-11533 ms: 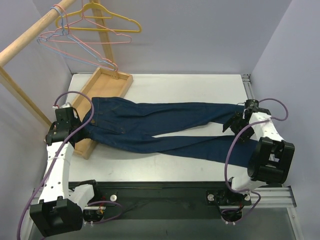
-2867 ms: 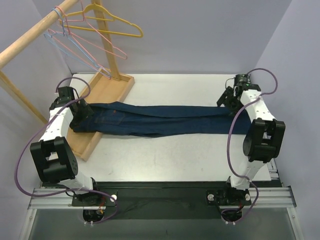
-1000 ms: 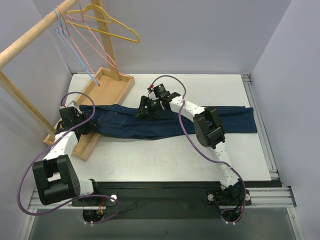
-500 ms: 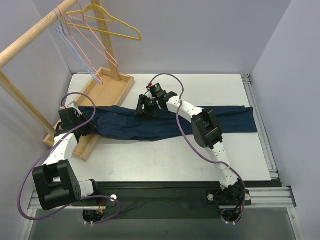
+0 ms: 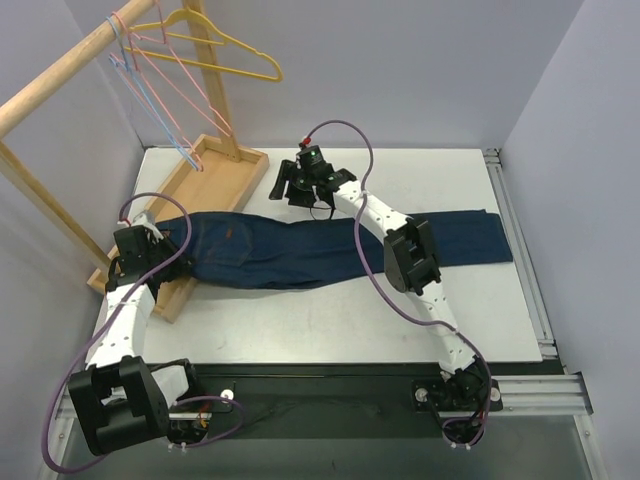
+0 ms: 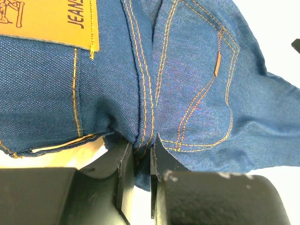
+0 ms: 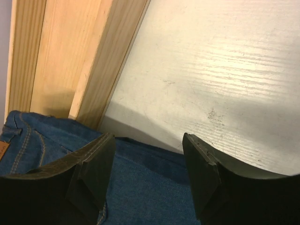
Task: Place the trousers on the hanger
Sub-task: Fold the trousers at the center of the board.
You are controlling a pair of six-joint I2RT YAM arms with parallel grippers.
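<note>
The left arm runs from its base at the near left up along the left edge of the table (image 5: 450, 180), elbow low and wrist bent in towards the right. The left gripper (image 6: 142, 151) is pressed together on a seam fold of the trousers (image 5: 300, 250) near the waistband, beside the leather patch (image 6: 51, 21).

The right arm stretches from the near right diagonally across to the far left, almost fully extended. Its wrist is tipped down just beyond the far edge of the denim. The right gripper (image 7: 149, 140) is spread wide with nothing between its fingers, above bare tabletop beside the wooden tray (image 5: 215, 175).

The trousers lie flat across the table, waist on the tray's near end at the left, hems at the right. The hanger (image 5: 158, 118) hangs on the wooden rail (image 5: 60, 85) at the far left, among pink and yellow ones.
</note>
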